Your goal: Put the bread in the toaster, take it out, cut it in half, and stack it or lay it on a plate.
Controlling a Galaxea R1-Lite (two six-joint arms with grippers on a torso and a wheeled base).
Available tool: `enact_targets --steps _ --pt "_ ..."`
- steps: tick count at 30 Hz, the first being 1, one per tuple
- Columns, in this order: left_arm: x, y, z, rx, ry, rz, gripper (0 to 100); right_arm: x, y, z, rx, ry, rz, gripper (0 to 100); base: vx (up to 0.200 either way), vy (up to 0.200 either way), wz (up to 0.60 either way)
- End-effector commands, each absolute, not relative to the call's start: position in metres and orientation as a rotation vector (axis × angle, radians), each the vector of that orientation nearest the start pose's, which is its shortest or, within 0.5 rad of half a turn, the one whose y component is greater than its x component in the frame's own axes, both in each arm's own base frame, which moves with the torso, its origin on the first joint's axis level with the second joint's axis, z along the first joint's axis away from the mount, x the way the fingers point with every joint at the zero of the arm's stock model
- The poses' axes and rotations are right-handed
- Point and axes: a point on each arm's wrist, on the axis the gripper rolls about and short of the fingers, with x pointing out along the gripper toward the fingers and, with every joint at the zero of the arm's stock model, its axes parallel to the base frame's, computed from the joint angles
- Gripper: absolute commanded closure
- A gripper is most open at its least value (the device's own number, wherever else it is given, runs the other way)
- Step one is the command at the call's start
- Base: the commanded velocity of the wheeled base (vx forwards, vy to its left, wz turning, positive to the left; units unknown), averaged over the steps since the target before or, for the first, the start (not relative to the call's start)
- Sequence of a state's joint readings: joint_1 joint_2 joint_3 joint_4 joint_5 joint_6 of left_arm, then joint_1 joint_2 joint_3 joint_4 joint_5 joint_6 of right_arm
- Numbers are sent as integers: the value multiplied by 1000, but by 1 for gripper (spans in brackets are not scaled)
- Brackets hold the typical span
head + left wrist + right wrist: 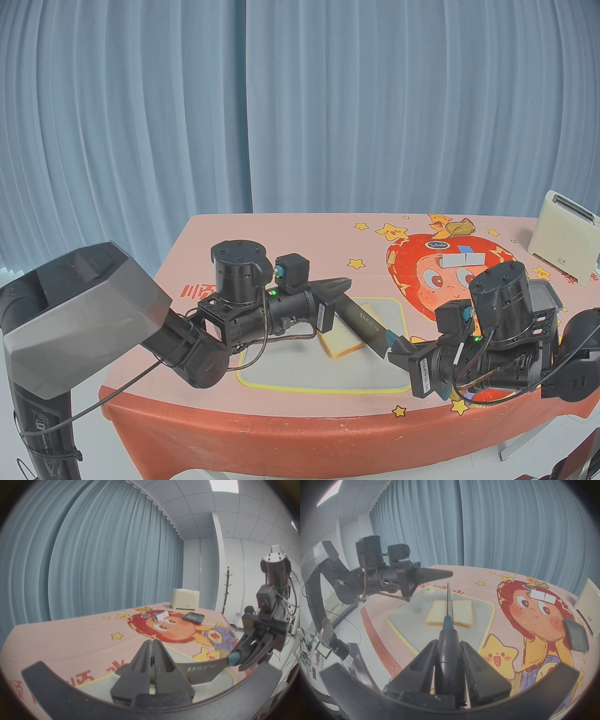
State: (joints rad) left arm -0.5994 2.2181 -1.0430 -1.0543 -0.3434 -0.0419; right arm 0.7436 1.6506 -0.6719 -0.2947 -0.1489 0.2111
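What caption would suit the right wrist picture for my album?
Right gripper holds a knife over the middle of a bread slice on the cutting board.

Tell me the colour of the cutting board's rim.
Yellow, around a grey cutting board; clearest in the right wrist view.

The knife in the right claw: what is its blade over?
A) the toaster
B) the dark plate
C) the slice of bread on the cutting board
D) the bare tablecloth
C: the right claw is shut on the knife, and the blade runs over the middle of the bread, which lies on the cutting board.
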Motion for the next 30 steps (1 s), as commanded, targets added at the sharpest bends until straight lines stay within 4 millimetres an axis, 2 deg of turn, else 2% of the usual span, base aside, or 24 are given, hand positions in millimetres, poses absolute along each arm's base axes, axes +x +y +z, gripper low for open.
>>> enact_targets --steps 1,3,5,6,7,8,10,18,19,20,21,30 --pt "333 -232 137 -38 37 -932 100 197 177 136 -92 664 503 100 0 0 0" --pt "325 -225 149 -41 19 -926 100 197 177 136 -92 663 504 100 0 0 0" --pt "325 -223 150 -41 19 -923 100 197 177 136 -92 663 504 100 0 0 0" --pt "321 -205 154 -39 30 -883 100 198 177 136 -90 661 503 100 0 0 0" --pt "317 -196 153 -38 42 -866 100 198 177 137 -90 660 503 100 0 0 0" --pt "317 -196 153 -38 42 -866 100 198 177 137 -90 660 503 100 0 0 0" --pt "302 -175 151 -33 80 -821 100 198 177 137 -89 660 501 100 0 0 0" --pt "283 -121 138 -29 118 -625 100 199 175 140 -83 647 490 100 0 0 0" --pt "283 -121 138 -29 118 -625 100 199 175 140 -83 647 490 100 0 0 0" --pt "276 -108 136 -29 118 -583 100 200 173 143 -76 638 486 100 0 0 0" --pt "271 -103 135 -28 125 -574 100 200 174 143 -74 635 487 100 0 0 0" --pt "218 -73 139 -29 103 -490 100 208 164 154 -45 596 445 100 0 0 0"
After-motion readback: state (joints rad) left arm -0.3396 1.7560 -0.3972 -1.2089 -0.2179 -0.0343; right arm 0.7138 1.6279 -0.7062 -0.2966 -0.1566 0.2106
